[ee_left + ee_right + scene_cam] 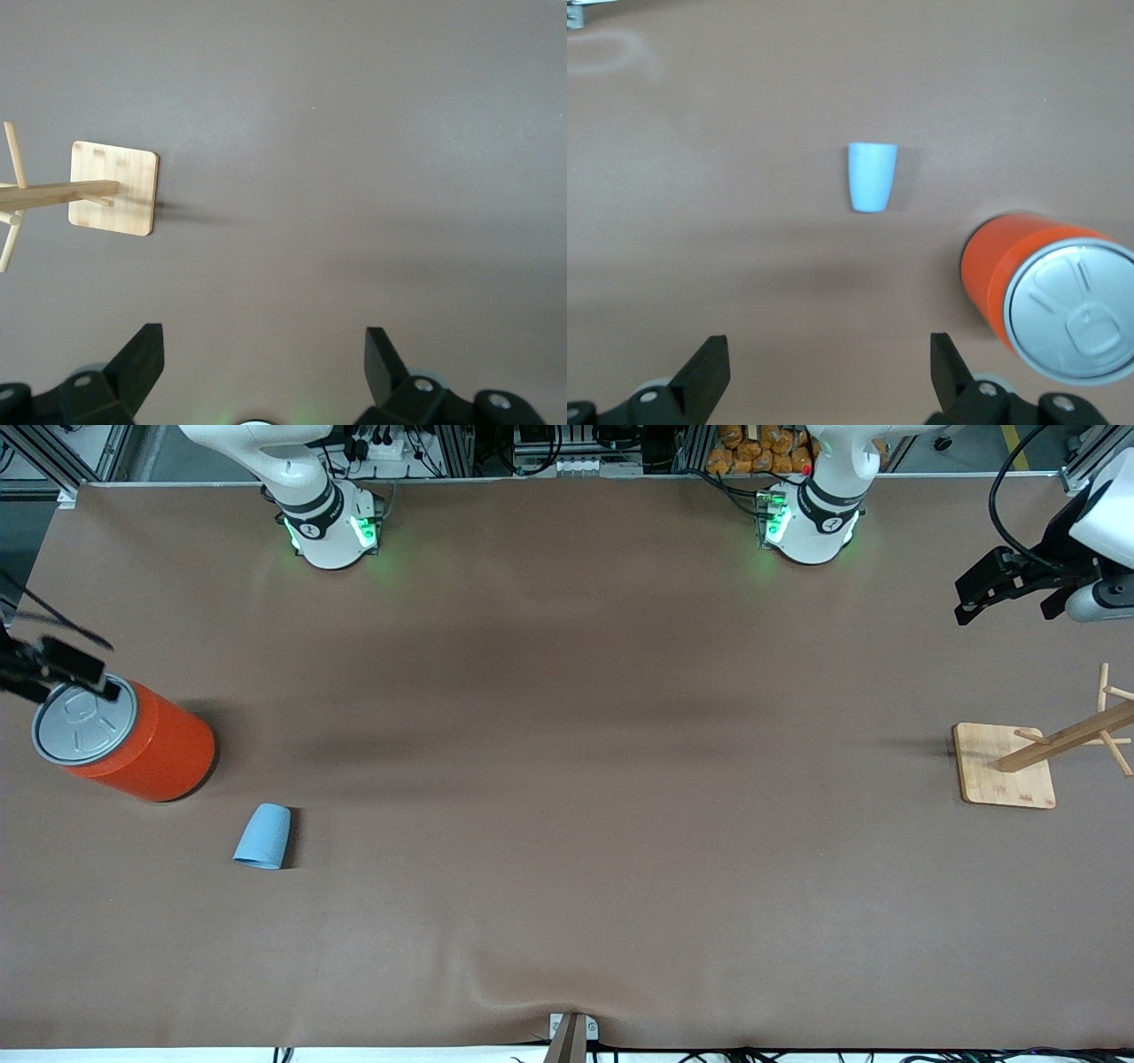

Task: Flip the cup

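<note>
The small light-blue cup point(263, 836) is on the brown table toward the right arm's end, nearer to the front camera than the orange can. Its wider end points toward the front camera and its narrow end away; the dark inside does not show. It also shows in the right wrist view point(873, 177). My right gripper point(66, 669) is open and empty, up in the air over the can, apart from the cup; the right wrist view point(830, 354) shows its fingers spread. My left gripper point(1010, 602) is open and empty, waiting over the left arm's end of the table, also in its wrist view point(266, 354).
A large orange can with a grey lid point(133, 740) stands beside the cup, also in the right wrist view point(1050, 297). A wooden peg rack on a square base point(1005, 766) stands at the left arm's end, also in the left wrist view point(113, 188).
</note>
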